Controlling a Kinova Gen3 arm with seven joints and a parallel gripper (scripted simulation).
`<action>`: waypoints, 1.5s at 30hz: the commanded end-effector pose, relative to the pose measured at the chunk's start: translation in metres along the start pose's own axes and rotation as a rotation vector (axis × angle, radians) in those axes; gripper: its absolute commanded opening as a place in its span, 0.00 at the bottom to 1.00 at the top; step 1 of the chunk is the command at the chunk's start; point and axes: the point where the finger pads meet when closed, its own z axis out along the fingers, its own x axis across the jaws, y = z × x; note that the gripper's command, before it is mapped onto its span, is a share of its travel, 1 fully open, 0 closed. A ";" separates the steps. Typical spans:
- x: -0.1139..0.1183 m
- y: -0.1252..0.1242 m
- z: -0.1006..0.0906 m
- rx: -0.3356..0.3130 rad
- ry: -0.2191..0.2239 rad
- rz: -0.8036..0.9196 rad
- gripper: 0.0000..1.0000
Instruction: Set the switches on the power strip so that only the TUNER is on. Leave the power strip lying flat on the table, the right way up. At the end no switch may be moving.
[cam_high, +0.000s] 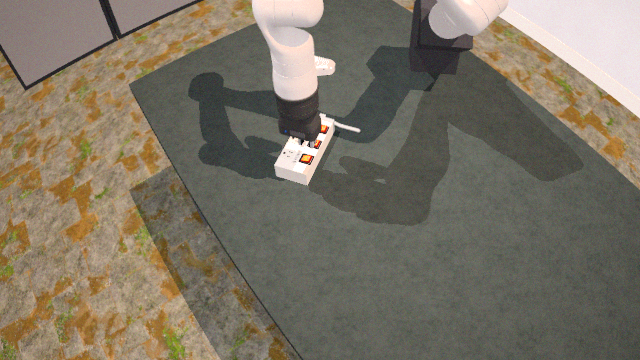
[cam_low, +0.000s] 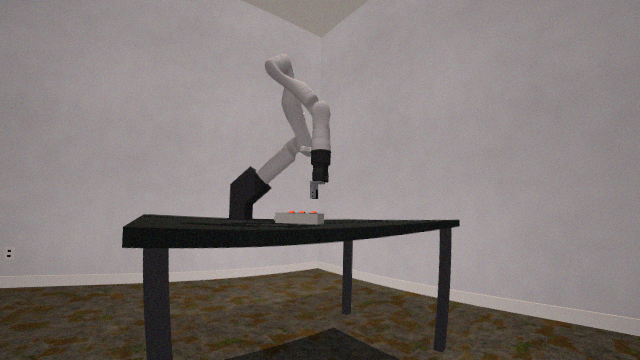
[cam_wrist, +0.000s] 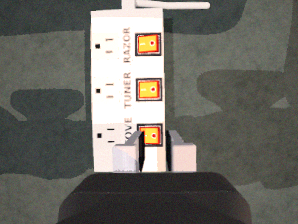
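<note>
Pincer (cam_wrist: 154, 152) above power strip (cam_wrist: 127, 90) — fingers narrowed; cord (cam_wrist: 169, 4) behind.

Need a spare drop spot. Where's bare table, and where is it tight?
Bare mat runs between the power strip and the near and right table edges. A narrower bare strip lies to its left. It is crowded over the strip itself, where the tool hangs, and behind it by the arm base.

A bare test room, more lab than home: plain pale grey walls (cam_low: 475, 125) with a white skirting board (cam_low: 500, 300), a mottled brown-and-green patterned carpet (cam_low: 250, 310), and one dark curved-edge table on slim square legs (cam_low: 280, 235). A white jointed robot arm on a black pedestal (cam_low: 295, 130) stands bolted on the tabletop.
</note>
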 end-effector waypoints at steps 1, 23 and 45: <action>0.000 0.000 0.000 0.000 -0.001 0.000 0.00; 0.000 0.000 0.000 0.000 -0.001 0.000 0.00; 0.000 0.000 0.005 0.000 -0.001 0.000 0.00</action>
